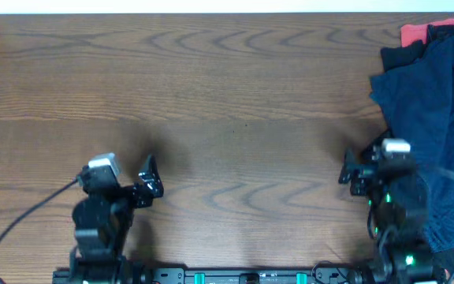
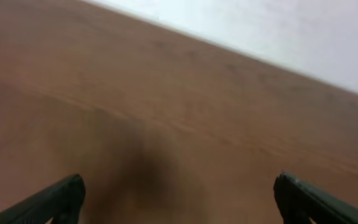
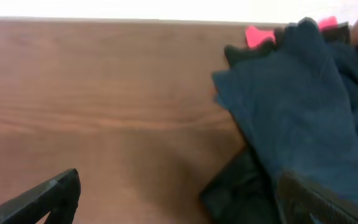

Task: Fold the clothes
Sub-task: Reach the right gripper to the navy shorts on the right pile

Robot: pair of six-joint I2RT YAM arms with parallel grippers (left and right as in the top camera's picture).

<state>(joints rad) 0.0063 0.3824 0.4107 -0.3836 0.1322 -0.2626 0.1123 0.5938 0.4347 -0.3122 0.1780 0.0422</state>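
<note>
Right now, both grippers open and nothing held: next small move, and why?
Probably reach the right gripper up and right toward the navy garment heaped at the table's right edge. It is the nearer arm, the pile lies unfolded, and the left gripper sits far off over bare wood.

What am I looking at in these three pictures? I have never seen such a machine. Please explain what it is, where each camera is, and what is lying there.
These are two robot arms at a brown wooden table. One picture looks down from above; the other two come from a camera on each wrist. The left gripper and the right gripper are both open and hold nothing. At the table's right edge lies a heap of soft clothes: a dark navy blue garment on top, a black piece beneath it, and a coral-red piece behind.
</note>
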